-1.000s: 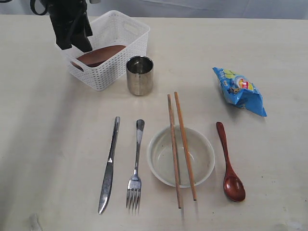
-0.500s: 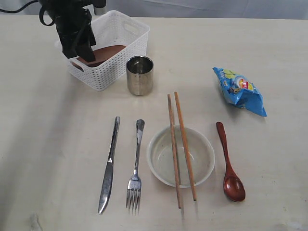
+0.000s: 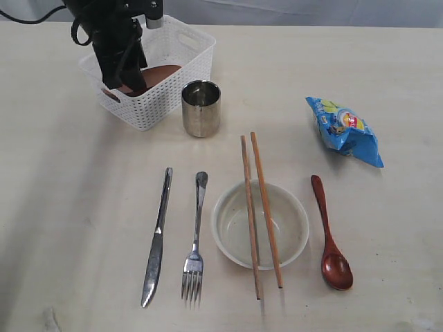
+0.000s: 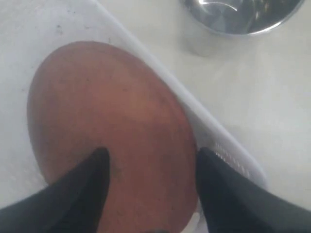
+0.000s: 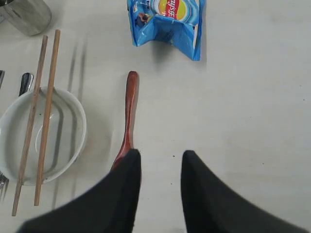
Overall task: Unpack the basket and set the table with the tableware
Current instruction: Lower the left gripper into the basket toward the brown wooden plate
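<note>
One saucer (image 4: 107, 97) lies in the basket (image 3: 156, 104), the left gripper (image 4: 151, 155) spread wide over it; the right gripper (image 5: 161, 154) hovers half-spread and empty above the tabletop (image 5: 243, 121).

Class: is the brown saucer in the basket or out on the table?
In. The saucer rests tilted inside the basket, with the open left fingers over it.
</note>
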Controlling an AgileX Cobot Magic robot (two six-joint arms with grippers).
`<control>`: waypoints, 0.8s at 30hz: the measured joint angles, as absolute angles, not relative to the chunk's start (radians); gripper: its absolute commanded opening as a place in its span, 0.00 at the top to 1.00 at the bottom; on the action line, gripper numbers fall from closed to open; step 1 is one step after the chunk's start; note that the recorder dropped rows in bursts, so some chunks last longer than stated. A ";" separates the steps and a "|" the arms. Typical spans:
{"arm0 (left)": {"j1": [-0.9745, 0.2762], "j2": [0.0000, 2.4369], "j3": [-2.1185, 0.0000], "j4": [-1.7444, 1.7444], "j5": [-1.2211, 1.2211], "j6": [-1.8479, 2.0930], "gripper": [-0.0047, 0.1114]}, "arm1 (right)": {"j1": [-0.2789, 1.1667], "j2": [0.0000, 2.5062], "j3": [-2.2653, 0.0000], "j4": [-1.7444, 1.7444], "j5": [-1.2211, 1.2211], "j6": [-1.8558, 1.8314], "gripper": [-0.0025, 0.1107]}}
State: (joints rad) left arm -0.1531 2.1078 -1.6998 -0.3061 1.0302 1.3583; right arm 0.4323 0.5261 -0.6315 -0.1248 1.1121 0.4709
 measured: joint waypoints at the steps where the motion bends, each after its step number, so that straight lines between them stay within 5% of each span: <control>1: -0.153 2.112 -1.700 -0.306 1.033 1.358 0.51 | 0.432 0.526 -0.631 -0.125 1.114 0.471 0.72; 24: -0.153 2.107 -1.665 -0.306 1.046 1.392 0.51 | 0.432 0.526 -0.631 -0.147 1.116 0.471 0.72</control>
